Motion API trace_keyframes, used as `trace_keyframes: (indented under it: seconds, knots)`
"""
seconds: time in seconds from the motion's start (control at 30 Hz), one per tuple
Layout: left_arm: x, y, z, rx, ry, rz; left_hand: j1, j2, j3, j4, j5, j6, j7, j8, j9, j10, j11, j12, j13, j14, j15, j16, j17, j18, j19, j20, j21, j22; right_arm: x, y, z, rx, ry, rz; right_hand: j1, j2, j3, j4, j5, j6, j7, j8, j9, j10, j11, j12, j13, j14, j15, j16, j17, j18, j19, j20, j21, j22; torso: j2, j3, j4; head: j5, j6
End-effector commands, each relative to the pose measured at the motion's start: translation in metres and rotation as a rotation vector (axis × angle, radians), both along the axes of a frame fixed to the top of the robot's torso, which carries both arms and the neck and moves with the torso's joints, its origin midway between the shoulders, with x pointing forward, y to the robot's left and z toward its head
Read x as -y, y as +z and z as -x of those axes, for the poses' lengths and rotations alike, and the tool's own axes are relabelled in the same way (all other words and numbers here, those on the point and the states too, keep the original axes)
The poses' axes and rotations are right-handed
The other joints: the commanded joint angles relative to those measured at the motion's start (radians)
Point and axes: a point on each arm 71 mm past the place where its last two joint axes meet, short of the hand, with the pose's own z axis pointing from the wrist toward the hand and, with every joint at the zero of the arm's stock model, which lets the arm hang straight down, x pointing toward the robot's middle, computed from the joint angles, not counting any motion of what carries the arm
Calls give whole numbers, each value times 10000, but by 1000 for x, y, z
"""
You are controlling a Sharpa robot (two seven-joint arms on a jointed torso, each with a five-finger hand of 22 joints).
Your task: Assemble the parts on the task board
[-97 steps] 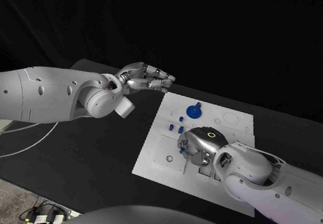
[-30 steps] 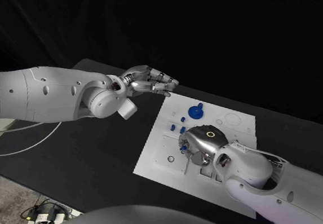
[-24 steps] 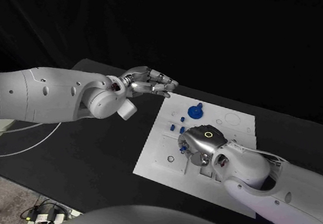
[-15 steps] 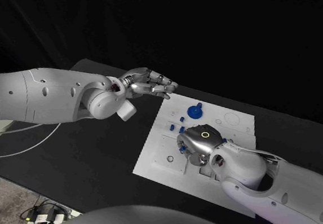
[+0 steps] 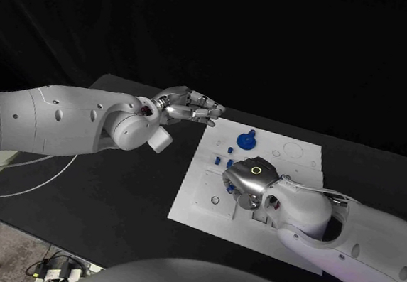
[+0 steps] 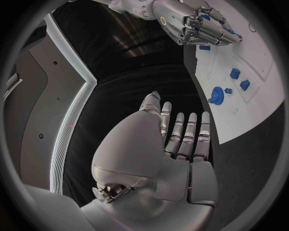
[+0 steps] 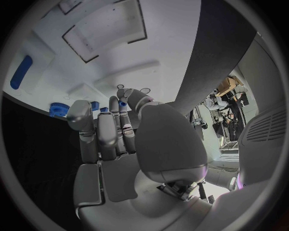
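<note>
The white task board (image 5: 204, 209) lies mid-table. On its far part sits a blue gear (image 5: 244, 140), with two small blue pegs (image 5: 223, 162) nearer. My right hand (image 5: 248, 183) hovers low over the board's middle beside those pegs, fingers curled down. In the right wrist view its thumb and a fingertip pinch a small blue peg (image 7: 122, 103), with the gear (image 7: 58, 109) just beyond. My left hand (image 5: 190, 104) hangs off the board's far left corner. Its fingers (image 6: 183, 137) are straight and hold nothing. The left wrist view also shows my right hand (image 6: 191, 24) on the board (image 6: 265, 82).
A blue oblong part (image 7: 21, 72) lies on the board (image 7: 168, 29) near rectangular recesses (image 7: 108, 33). Empty round sockets (image 5: 290, 152) mark the board's far right. Black table (image 5: 104, 183) spreads to the left of the board.
My right hand has turned a little in place. My left hand has eased slightly toward the board's corner.
</note>
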Motion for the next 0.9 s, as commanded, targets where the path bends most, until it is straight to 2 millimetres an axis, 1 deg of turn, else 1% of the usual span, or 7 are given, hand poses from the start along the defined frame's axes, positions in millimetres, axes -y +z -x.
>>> trace_keyframes:
  seconds: [0.03,0.37,0.9]
  knots:
    - [3,0,1,-49,-252,61,69,14,-63,-15,40,-11,54,48,-12,-70,6,37,-16,-84,20,59,-14,109,-14,39,0,-14,1,-2,0,100,-12,461,-87,-14,8,-46,49,41,8,11,15,79,-6,-51,-9,-66,-10,-60,-11,133,-89,-5,-44,1054,8,-3,-3,29,-1]
    - [4,-2,1,-147,-314,51,66,20,-71,-15,37,-11,59,48,-12,-74,15,42,-15,-95,21,60,-14,108,-18,39,-1,-19,3,-3,-1,128,-118,574,-118,-19,23,-42,49,33,1,-5,25,65,3,-100,-40,-103,-3,-88,-67,143,-137,-5,-98,1036,-1,1,0,34,-1]
    - [4,-4,2,-220,-333,32,65,23,-76,-14,35,-12,62,48,-13,-77,19,45,-15,-101,23,61,-14,108,-20,39,-1,-21,2,-4,-2,73,-96,724,-159,-30,45,-44,24,13,-7,-36,37,53,10,-171,-83,-137,13,-107,-109,148,-174,-5,-129,1026,0,-5,1,59,-1]
